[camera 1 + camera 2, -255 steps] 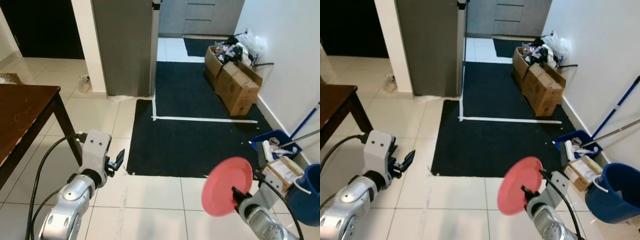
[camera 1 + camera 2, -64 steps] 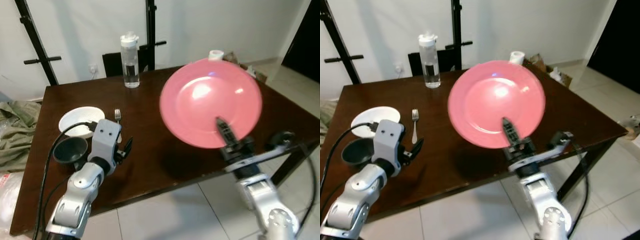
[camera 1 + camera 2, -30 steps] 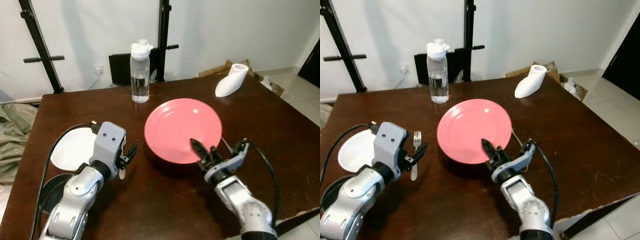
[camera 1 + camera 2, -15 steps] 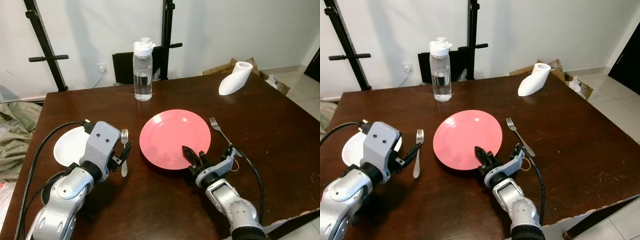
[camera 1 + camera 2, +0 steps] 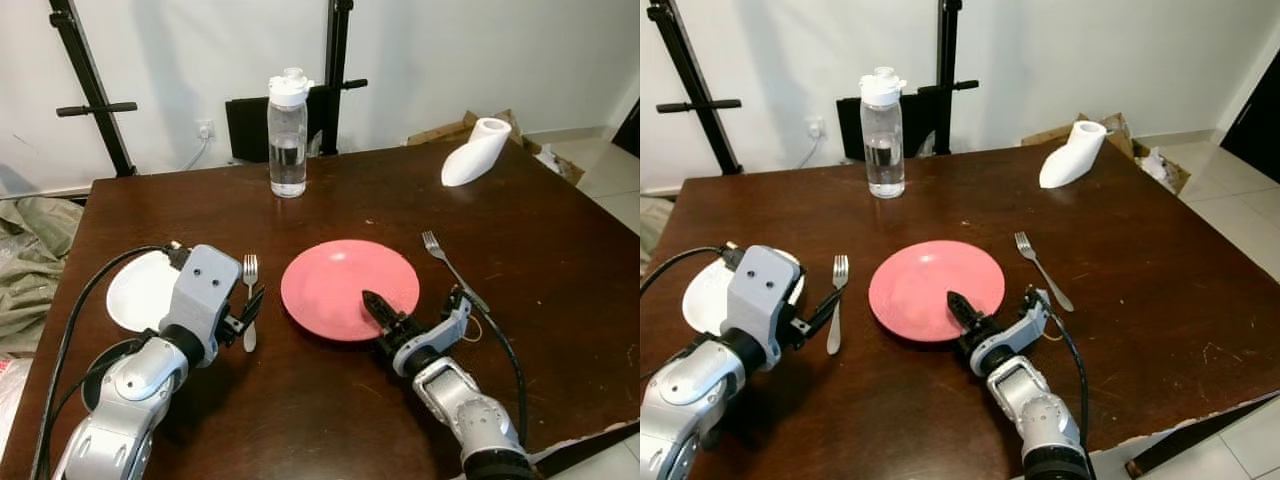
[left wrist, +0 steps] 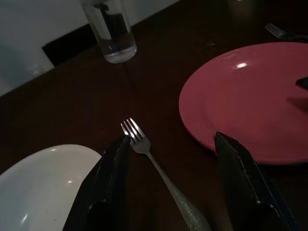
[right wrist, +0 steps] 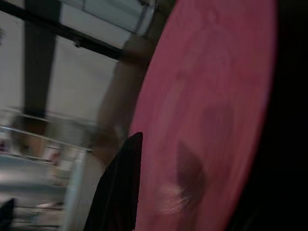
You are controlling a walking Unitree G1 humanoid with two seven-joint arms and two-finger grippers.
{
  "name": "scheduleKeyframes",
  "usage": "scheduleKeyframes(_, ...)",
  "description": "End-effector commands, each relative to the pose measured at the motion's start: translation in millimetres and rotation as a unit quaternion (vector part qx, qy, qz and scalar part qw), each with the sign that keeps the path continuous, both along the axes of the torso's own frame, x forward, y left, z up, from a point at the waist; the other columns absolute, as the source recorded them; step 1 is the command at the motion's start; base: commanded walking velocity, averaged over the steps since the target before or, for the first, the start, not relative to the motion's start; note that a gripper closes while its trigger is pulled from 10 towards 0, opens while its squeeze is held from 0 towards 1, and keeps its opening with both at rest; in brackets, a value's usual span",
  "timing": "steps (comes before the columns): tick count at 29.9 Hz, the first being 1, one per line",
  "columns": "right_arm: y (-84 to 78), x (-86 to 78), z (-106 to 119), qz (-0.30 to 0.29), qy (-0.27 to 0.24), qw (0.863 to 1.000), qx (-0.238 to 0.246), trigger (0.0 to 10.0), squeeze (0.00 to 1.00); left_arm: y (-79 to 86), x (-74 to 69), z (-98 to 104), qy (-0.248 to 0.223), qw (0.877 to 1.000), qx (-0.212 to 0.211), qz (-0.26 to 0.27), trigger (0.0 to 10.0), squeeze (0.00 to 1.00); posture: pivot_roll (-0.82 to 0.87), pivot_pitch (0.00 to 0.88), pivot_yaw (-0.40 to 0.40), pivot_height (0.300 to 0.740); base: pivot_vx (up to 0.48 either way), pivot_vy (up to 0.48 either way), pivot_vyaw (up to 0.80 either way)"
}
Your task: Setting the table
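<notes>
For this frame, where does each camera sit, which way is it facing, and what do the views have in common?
Left and right eye views: on the head, looking forward and down at the dark table; both silver arms show, left gripper by a fork, right gripper on the pink plate.
Left wrist view: along its two open fingers, over that fork toward the water bottle.
Right wrist view: along one black finger lying over the plate.
Shared: the pink plate appears in all four.

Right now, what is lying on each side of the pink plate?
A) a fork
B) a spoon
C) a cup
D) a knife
A: one fork lies to the left of the pink plate and another fork to its right, both flat on the table.
</notes>
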State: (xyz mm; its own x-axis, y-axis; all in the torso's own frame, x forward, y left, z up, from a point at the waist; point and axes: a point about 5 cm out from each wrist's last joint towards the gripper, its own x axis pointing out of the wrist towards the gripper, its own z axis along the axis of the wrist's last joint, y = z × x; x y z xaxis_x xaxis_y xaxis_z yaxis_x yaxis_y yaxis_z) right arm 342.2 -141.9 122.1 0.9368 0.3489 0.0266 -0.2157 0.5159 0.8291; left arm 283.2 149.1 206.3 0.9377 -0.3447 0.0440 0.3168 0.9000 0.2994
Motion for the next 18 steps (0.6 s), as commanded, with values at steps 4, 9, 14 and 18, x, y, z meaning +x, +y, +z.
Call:
scheduleKeyframes(4,-21.8,-15.5,-5.8,-0.034,0.023,0.998,-0.056,10.0,0.0,-2.2,-3.4,-4.2,0.01,1.0,-0.004,-0.001,10.0,0.0,0.17,0.16,0.05,0.74,0.0,0.0,0.0)
scheduleKeyframes(9,-34.4,-32.0,-5.2,-0.024,0.033,0.995,-0.095,10.0,0.0,-4.7,-3.4,-5.9,0.012,1.0,-0.009,-0.003,10.0,0.0,0.15,0.16,0.031,0.74,0.0,0.0,0.0)
scheduleKeyframes(14,-45.7,-40.1,4.6,0.001,0.016,0.982,-0.189,10.0,0.0,-9.0,-3.3,-10.4,0.015,1.0,-0.02,-0.001,10.0,0.0,0.11,0.155,0.013,0.74,0.0,0.0,0.0)
scheduleKeyframes(18,-48.8,-40.4,16.0,-0.003,-0.004,0.981,-0.193,10.0,0.0,-10.5,-3.5,-11.0,0.015,1.0,-0.022,-0.001,10.0,0.0,0.11,0.15,0.012,0.74,0.0,0.0,0.0)
